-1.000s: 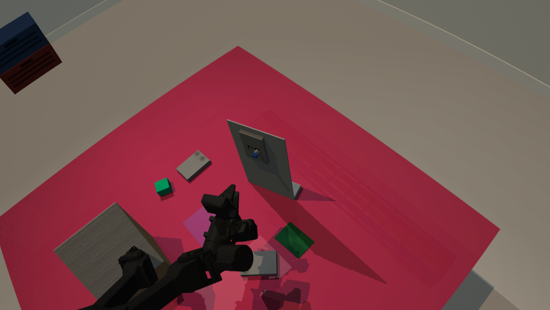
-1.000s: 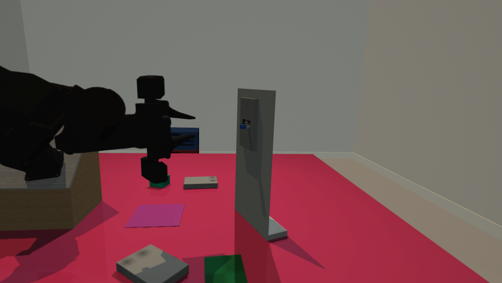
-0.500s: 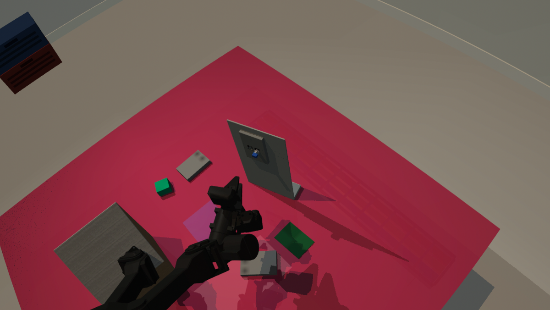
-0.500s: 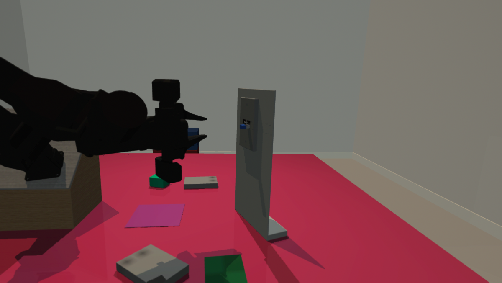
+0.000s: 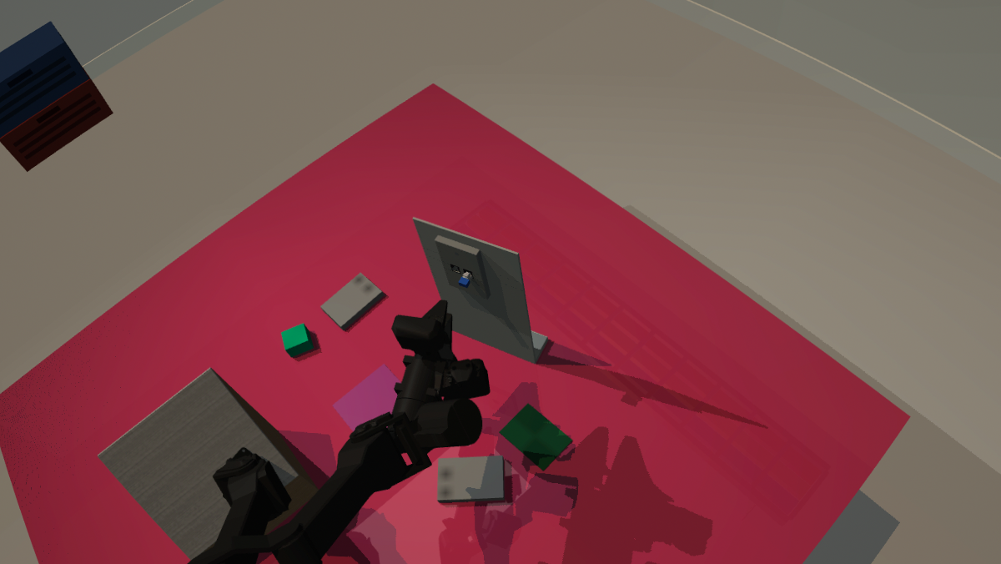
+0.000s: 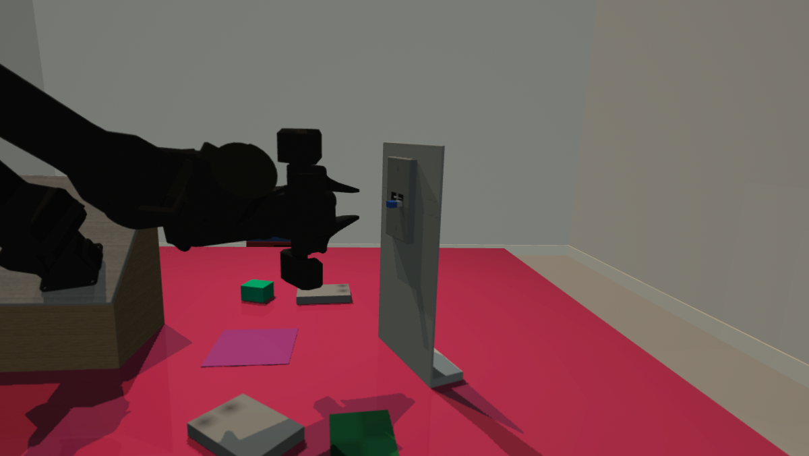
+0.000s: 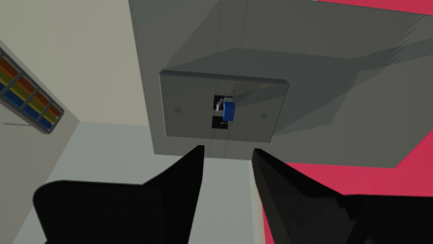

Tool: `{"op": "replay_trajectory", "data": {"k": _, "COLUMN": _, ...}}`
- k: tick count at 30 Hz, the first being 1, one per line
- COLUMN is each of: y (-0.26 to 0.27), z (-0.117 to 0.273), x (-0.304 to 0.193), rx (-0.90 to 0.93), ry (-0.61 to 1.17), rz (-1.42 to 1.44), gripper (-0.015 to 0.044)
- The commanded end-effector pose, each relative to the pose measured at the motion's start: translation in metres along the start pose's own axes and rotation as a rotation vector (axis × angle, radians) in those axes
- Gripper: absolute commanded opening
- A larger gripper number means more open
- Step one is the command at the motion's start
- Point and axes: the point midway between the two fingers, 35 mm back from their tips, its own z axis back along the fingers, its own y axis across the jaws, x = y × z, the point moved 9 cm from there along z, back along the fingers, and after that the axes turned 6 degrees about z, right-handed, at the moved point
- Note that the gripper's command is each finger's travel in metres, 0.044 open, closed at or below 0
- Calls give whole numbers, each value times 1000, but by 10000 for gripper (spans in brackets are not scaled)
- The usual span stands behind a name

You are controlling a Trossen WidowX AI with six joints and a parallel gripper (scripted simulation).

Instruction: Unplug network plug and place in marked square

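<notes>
The plug (image 5: 464,281) (image 6: 392,204) (image 7: 229,110) has a blue end and sits in a socket of the wall plate on the upright grey panel (image 5: 490,319) (image 6: 407,282) (image 7: 187,36). Its thin pale tab (image 7: 219,105) shows beside it in the wrist view. My gripper (image 6: 358,204) (image 7: 228,153) is partly open and empty, fingers one above the other. It is level with the plug, a short gap in front of the panel, touching nothing. A flat purple square (image 5: 367,397) (image 6: 254,348) and a dark green patch (image 5: 535,435) (image 6: 362,433) lie on the table.
A second, empty socket (image 7: 219,122) is beside the plug. A green block (image 5: 296,339) (image 6: 257,291) and a grey box (image 5: 349,301) (image 6: 323,293) lie beyond the purple square. Another grey box (image 5: 465,479) (image 6: 243,421) lies near the green patch. The arm stands on a wooden block (image 5: 174,441) (image 6: 50,339).
</notes>
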Motion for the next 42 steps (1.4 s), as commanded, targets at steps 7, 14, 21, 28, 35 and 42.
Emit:
{"op": "replay_trajectory", "data": {"k": 7, "y": 0, "z": -13, "x": 6, "rx": -5, "ry": -5, "rz": -5, "gripper": 156}}
{"op": "replay_trajectory", "data": {"k": 14, "y": -1, "z": -22, "x": 9, "rx": -5, "ry": -5, "rz": -4, "gripper": 156}}
{"op": "replay_trajectory", "data": {"k": 21, "y": -1, "z": -31, "x": 11, "rx": -4, "ry": -6, "rz": -4, "gripper": 156}}
{"op": "replay_trajectory", "data": {"k": 28, "y": -1, "z": -40, "x": 13, "rx": -4, "ry": -6, "rz": -4, "gripper": 156}}
{"op": "replay_trajectory", "data": {"k": 35, "y": -2, "z": -50, "x": 15, "rx": -3, "ry": -7, "rz": -5, "gripper": 156}}
{"op": "replay_trajectory", "data": {"k": 42, "y": -2, "z": -55, "x": 15, "rx": -3, "ry": -7, "rz": -5, "gripper": 104}}
